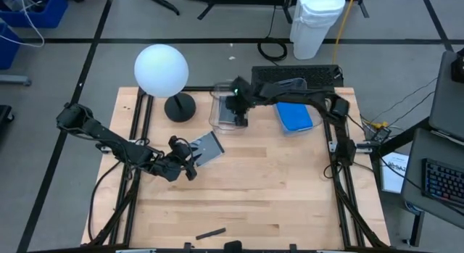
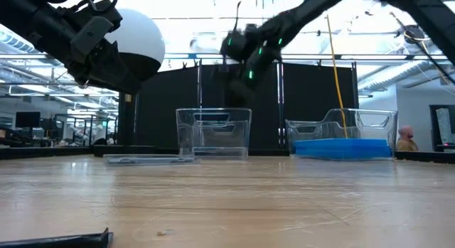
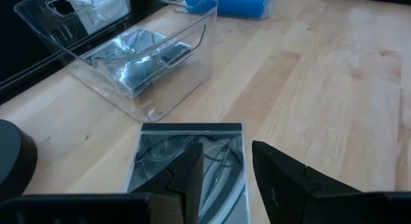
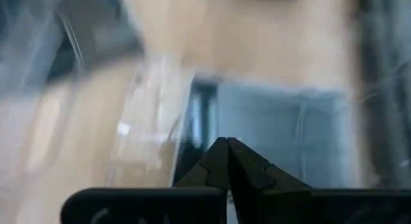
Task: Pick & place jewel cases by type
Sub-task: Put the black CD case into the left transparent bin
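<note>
From above, the left gripper (image 1: pixel 190 160) hung over the near edge of a dark jewel case (image 1: pixel 206 147) lying flat on the wooden table (image 1: pixel 275 195), its fingers spread. The right gripper (image 1: pixel 240 114) was over a clear tub (image 1: pixel 223 108) at the back of the table, beside a white globe lamp (image 1: pixel 161 70). A second clear tub (image 1: pixel 293 101) to the right held the blue cases (image 1: pixel 294 117). A small dark stick (image 1: pixel 210 232) lay near the front edge.

At table height, the dark case (image 2: pixel 148 159) lay flat and low, left of the nearer clear tub (image 2: pixel 213 133) — the blue cases (image 2: pixel 343 147) were stacked in the other tub (image 2: pixel 341 134). The right gripper (image 2: pixel 242 52) hovered well above the tub, blurred.

The left wrist camera showed the left gripper (image 3: pixel 225 176) with its fingers (image 3: pixel 282 176) apart, one on either side of the dark case's edge (image 3: pixel 192 144); whether they touched it could not be told. Beyond it, the clear tub (image 3: pixel 138 63) held more dark cases (image 3: pixel 138 60).

The right wrist camera — heavily blurred — showed the right gripper (image 4: pixel 226 150) with its tips pressed together and holding nothing, above a dark case (image 4: pixel 282 131) in the tub.
</note>
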{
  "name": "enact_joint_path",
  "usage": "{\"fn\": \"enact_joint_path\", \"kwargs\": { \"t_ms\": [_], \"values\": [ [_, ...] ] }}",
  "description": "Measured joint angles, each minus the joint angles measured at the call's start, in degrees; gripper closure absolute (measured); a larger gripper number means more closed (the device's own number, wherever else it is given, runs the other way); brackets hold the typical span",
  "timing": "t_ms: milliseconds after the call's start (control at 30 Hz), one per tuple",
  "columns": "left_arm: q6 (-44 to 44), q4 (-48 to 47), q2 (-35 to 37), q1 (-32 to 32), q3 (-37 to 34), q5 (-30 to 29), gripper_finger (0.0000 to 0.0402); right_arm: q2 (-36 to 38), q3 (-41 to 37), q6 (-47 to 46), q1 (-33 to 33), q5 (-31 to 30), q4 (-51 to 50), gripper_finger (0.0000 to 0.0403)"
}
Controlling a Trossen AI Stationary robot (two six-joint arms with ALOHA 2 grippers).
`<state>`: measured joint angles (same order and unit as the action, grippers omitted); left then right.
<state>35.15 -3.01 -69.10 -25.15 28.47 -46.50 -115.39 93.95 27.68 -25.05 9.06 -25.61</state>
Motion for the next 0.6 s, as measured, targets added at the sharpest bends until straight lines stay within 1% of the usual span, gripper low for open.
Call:
{"fn": "enact_joint_path", "kwargs": {
  "t_ms": [67, 133, 167, 300, 467, 533, 600],
  "values": [
    [0.0, 0.1, 0.0, 0.0, 0.0, 0.1, 0.0261, -3.4, -0.1, 0.1, 0.5, 0.3, -1.6, 0.0403],
    [-0.1, 0.1, 0.0, 0.0, 0.0, 0.2, 0.0261, -5.5, 0.1, 1.0, 1.3, -1.2, -1.1, 0.0403],
    [0.0, 0.1, 0.0, 0.1, 0.0, 0.3, 0.0261, -6.5, 0.2, 1.2, 1.6, -1.0, -1.4, 0.0403],
    [0.0, -0.1, 0.0, 0.2, 0.0, 0.4, 0.0261, -7.9, 0.3, 1.1, 2.7, -3.7, -2.0, 0.0403],
    [1.3, -0.2, 0.0, 0.3, 0.0, 0.7, 0.0261, -4.9, -0.1, -0.6, 3.7, -6.6, -1.8, 0.0403],
    [1.2, -0.2, 0.0, 0.3, 0.0, 2.3, 0.0261, -2.7, -0.3, 0.3, 4.8, -7.9, -2.5, 0.0403],
    [0.5, -0.2, 0.0, 0.3, 0.0, 3.5, 0.0261, 0.3, -0.4, 0.5, 6.0, -7.5, -1.9, 0.0403]
  ]
}}
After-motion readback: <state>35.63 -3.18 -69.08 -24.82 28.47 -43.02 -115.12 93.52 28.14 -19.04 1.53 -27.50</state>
